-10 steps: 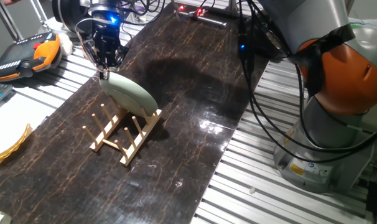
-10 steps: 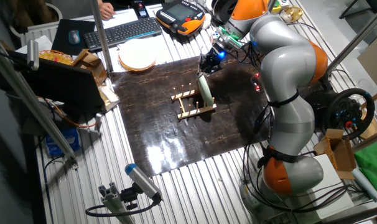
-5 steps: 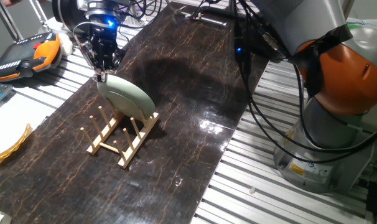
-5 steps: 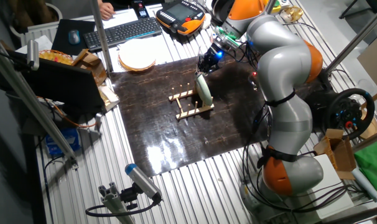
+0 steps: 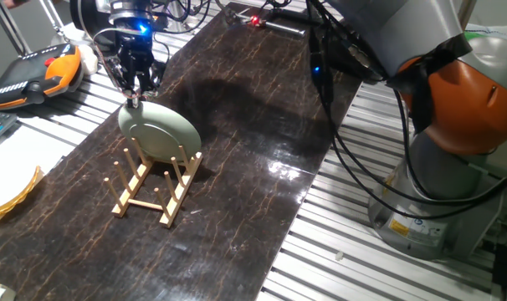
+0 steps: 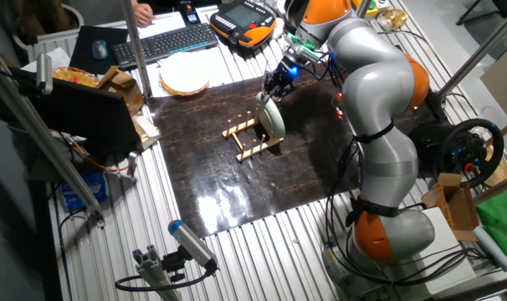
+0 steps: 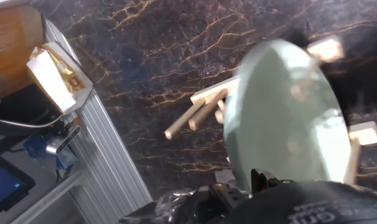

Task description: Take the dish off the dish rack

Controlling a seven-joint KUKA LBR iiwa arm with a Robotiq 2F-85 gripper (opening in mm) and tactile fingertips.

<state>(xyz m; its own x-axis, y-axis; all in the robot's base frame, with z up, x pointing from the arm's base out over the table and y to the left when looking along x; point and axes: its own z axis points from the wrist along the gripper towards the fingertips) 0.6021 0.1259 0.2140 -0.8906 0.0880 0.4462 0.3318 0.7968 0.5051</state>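
Observation:
The pale sage-green dish [image 5: 157,130] stands on edge at the far end of the light-wood dish rack [image 5: 151,187]. My gripper [image 5: 133,99] is opening at the dish's top rim. In the other fixed view the dish [image 6: 272,119] still sits between the pegs of the rack [image 6: 247,139], with the gripper [image 6: 270,93] above it. The hand view shows the dish [image 7: 282,115] face-on, blurred, with rack pegs [image 7: 195,117] beside it; the fingertips are hidden at the bottom edge.
A yellowish plate [image 6: 184,75] lies at the mat's far edge, and also shows at the left in one fixed view [image 5: 11,192]. An orange-black pendant [image 5: 32,73] and a keyboard [image 6: 161,42] lie nearby. The arm's base [image 5: 454,150] stands at the right. Cardboard boxes [image 6: 120,92] sit beside the mat.
The gripper has barely moved and is now opening at the dish's rim. The dish has turned more face-on, and the rack has slid left along the mat with it.

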